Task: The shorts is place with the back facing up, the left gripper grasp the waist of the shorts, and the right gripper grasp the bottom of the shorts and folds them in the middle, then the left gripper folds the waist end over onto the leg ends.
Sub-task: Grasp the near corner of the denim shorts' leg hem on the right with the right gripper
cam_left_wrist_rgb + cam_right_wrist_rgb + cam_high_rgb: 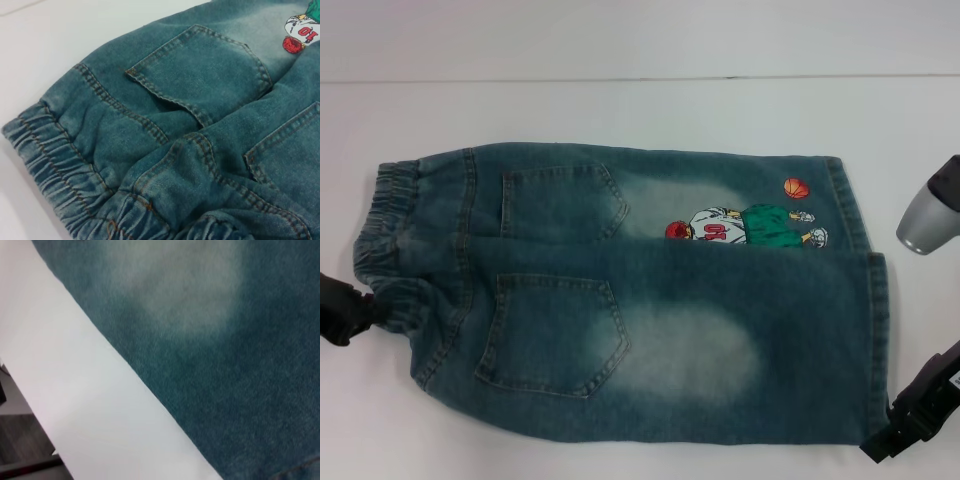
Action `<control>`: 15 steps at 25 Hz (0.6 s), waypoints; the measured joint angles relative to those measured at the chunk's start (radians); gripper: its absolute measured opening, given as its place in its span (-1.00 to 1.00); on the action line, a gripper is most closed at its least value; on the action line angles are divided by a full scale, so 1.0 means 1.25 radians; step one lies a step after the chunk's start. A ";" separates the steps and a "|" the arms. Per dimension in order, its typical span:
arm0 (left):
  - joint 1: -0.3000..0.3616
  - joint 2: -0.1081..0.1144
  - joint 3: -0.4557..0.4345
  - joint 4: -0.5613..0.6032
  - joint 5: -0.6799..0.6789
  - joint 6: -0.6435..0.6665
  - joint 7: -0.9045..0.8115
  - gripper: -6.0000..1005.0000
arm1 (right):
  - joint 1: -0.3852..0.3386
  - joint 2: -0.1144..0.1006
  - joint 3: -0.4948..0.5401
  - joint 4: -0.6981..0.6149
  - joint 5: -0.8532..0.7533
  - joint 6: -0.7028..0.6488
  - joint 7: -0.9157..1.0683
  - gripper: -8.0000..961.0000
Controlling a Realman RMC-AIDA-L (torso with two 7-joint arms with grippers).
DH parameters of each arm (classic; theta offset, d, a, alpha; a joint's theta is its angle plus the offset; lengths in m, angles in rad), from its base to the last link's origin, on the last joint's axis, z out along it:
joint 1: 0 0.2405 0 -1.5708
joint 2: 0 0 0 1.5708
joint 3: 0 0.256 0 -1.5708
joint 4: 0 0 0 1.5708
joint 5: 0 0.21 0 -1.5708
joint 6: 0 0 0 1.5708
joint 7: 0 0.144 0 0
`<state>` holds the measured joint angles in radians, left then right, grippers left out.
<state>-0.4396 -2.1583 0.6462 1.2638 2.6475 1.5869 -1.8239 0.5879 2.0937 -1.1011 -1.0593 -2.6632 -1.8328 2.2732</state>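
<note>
The shorts (650, 300) lie flat on the white table (620, 110), back side up, with both back pockets showing and the two legs lying side by side. The elastic waist (385, 240) is at the robot's left end of the shorts, and the leg hems (875, 330) are at the right end. A cartoon print (745, 225) with a small basketball above it sits on the far leg, near its hem. The left gripper (345, 310) is at the waist, on the near corner of the elastic band, where the cloth is bunched up against it; its fingers are closed on the band. The left wrist view shows the gathered waist (55, 165) close up, with a pocket (200, 75) beyond it. The right gripper (910, 420) is at the near corner of the hems, just touching or just off the edge of the shorts; its fingers cannot be made out. The right wrist view shows only faded denim (210, 340) and the table edge (75, 390).
</note>
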 joint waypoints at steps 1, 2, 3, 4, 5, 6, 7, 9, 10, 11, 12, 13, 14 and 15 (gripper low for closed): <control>0.000 0.000 0.000 0.000 0.000 0.000 0.000 -0.89 | -0.002 0.000 -0.006 -0.001 0.001 0.003 0.000 0.41; -0.001 0.000 0.000 -0.001 0.000 0.000 0.000 -0.89 | -0.004 0.001 -0.011 -0.003 0.001 0.009 0.000 0.31; -0.002 0.000 0.000 -0.001 0.000 0.000 0.000 -0.89 | -0.005 0.001 -0.014 -0.004 0.001 0.014 0.000 0.21; -0.002 0.000 0.000 -0.001 0.000 0.000 0.000 -0.89 | -0.005 0.001 -0.015 -0.004 0.001 0.021 0.000 0.11; -0.002 0.000 0.000 -0.001 0.000 0.000 0.000 -0.89 | -0.005 0.000 -0.015 -0.004 0.001 0.024 0.000 0.02; -0.002 0.000 0.000 -0.001 0.000 0.000 0.000 -0.89 | -0.005 0.000 -0.015 -0.004 0.001 0.028 0.000 -0.08; -0.002 0.000 0.000 -0.001 0.000 0.000 0.000 -0.89 | -0.005 -0.001 -0.014 -0.004 0.002 0.032 0.000 -0.18; -0.002 0.000 0.000 0.000 0.000 0.000 -0.001 -0.89 | -0.005 -0.002 -0.013 -0.004 0.002 0.038 -0.001 -0.37; -0.002 0.000 0.000 -0.001 0.000 0.000 -0.001 -0.89 | -0.005 -0.002 -0.013 -0.004 0.002 0.039 -0.001 -0.47; -0.002 0.000 0.000 -0.001 0.000 0.000 -0.001 -0.89 | -0.006 -0.002 -0.013 -0.004 0.003 0.040 -0.001 -0.53; -0.003 0.000 0.000 -0.002 0.000 -0.001 -0.001 -0.89 | -0.006 -0.002 -0.013 -0.004 0.003 0.041 -0.002 -0.60; -0.003 0.000 0.000 -0.003 0.000 -0.002 -0.001 -0.89 | -0.006 -0.002 -0.014 -0.004 0.004 0.042 -0.002 -0.66; -0.003 0.000 0.000 -0.003 0.000 -0.002 -0.001 -0.89 | -0.007 -0.002 -0.015 -0.004 0.004 0.043 -0.004 -0.72; -0.003 0.000 0.000 -0.004 0.000 -0.003 -0.001 -0.89 | -0.007 -0.002 -0.015 -0.004 0.005 0.044 -0.006 -0.79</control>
<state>-0.4434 -2.1583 0.6462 1.2592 2.6476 1.5828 -1.8250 0.5797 2.0912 -1.1204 -1.0647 -2.6573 -1.7781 2.2651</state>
